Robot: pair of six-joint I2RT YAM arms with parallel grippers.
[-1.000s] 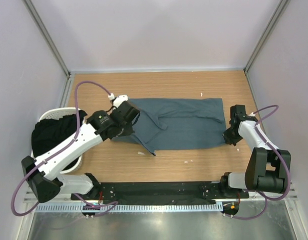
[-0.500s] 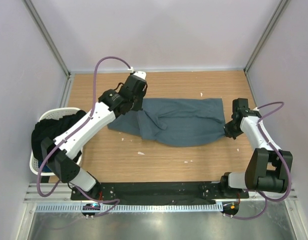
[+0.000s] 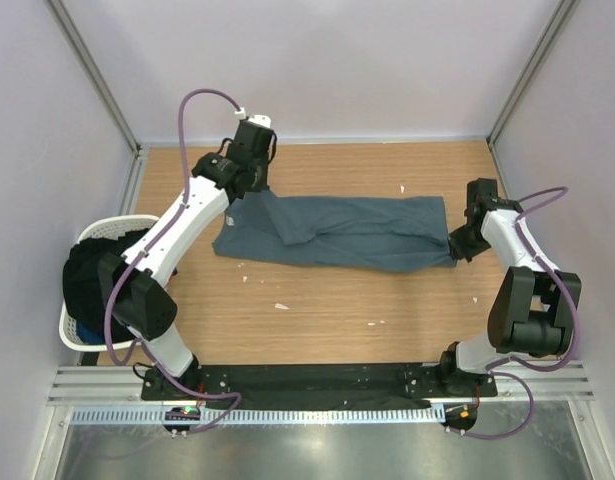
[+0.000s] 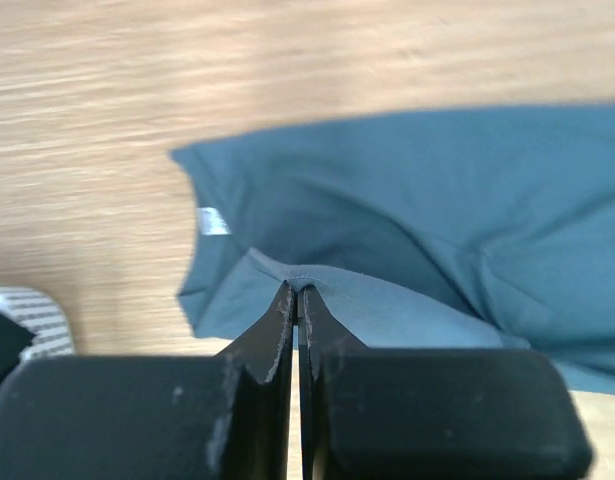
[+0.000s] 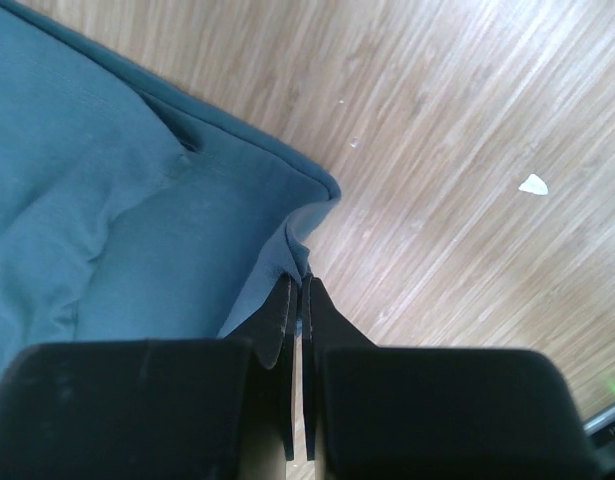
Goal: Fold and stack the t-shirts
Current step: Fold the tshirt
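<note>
A slate blue-grey t-shirt (image 3: 337, 232) lies stretched sideways across the middle of the wooden table. Its small white neck label (image 4: 213, 220) shows in the left wrist view. My left gripper (image 3: 249, 193) is at the shirt's left end, near the far side, and is shut on a fold of the cloth (image 4: 299, 285). At the shirt's right end my right gripper (image 3: 457, 245) is shut on the lower corner of the fabric (image 5: 302, 275), which rises in a peak between its tips. The shirt (image 5: 117, 200) sags in long creases between the two grips.
A white plastic laundry basket (image 3: 112, 232) with dark clothes in it stands at the table's left edge, under the left arm. Small white scraps (image 3: 281, 306) lie on the wood in front of the shirt. Grey walls close in the table on three sides.
My left arm has swung from the near left up toward the far side, carrying the shirt's left edge with it, so the cloth is now folded narrower. The right gripper has also moved a little toward the far side and up.
</note>
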